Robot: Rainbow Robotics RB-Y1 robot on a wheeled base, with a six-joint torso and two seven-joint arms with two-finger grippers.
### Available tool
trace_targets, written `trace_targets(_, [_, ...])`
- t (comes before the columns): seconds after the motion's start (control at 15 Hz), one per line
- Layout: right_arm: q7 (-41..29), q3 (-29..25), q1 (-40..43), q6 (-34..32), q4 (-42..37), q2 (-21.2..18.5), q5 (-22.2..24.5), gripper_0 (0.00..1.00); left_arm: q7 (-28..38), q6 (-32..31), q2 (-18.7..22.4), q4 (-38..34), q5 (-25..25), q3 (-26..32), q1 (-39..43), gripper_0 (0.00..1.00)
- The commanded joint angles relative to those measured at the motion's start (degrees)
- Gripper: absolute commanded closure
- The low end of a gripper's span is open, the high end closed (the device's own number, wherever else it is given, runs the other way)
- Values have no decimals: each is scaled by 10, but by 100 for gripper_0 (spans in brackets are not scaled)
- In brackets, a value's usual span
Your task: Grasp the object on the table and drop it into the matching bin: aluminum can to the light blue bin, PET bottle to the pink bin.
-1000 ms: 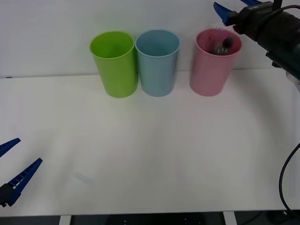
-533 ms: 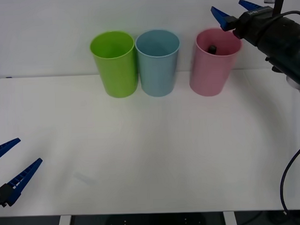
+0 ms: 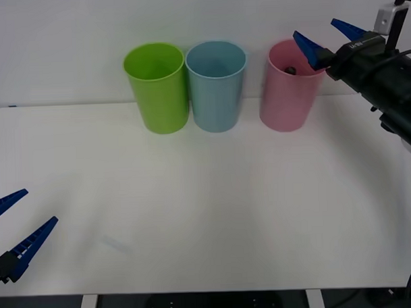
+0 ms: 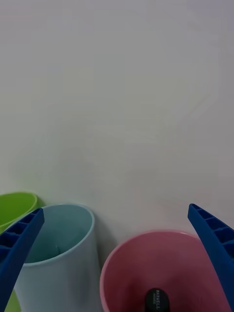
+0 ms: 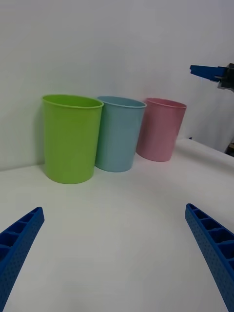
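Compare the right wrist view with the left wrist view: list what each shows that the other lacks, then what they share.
Right wrist view alone: the PET bottle's black cap down inside the pink bin, seen between the open right gripper's own fingers.

Left wrist view alone: the white table, the bins' full outsides standing on it, and the open left gripper's fingers.

Both: the lime green bin, light blue bin and pink bin, standing in a row.

Bright, even room light; the white table (image 3: 207, 194) shows only faint soft shadows under the bins, no glare.
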Motion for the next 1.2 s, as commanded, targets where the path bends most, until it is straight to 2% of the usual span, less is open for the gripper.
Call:
trace_targets(0.07, [5, -6, 53, -3, -52, 0, -4, 0, 0, 0, 0, 0, 0, 0, 0, 0])
trace_targets(0.27, [15, -9, 105, -22, -97, -6, -9, 0, 0, 0, 0, 0, 0, 0, 0, 0])
trace_targets(0.4, [30, -19, 126, -63, -104, -5, -15, 0, 0, 0, 0, 0, 0, 0, 0, 0])
trace_targets(0.6, [106, -23, 158, -111, -108, -5, -45, 0, 0, 0, 0, 0, 0, 0, 0, 0])
trace_targets(0.73, [138, -26, 191, -127, -124, -5, -49, 0, 0, 0, 0, 0, 0, 0, 0, 0])
trace_targets(1.0, [160, -31, 257, -146, -162, -5, -51, 0, 0, 0, 0, 0, 0, 0, 0, 0])
trace_targets(1.2, [219, -35, 298, -169, -170, -5, -53, 0, 0, 0, 0, 0, 0, 0, 0, 0])
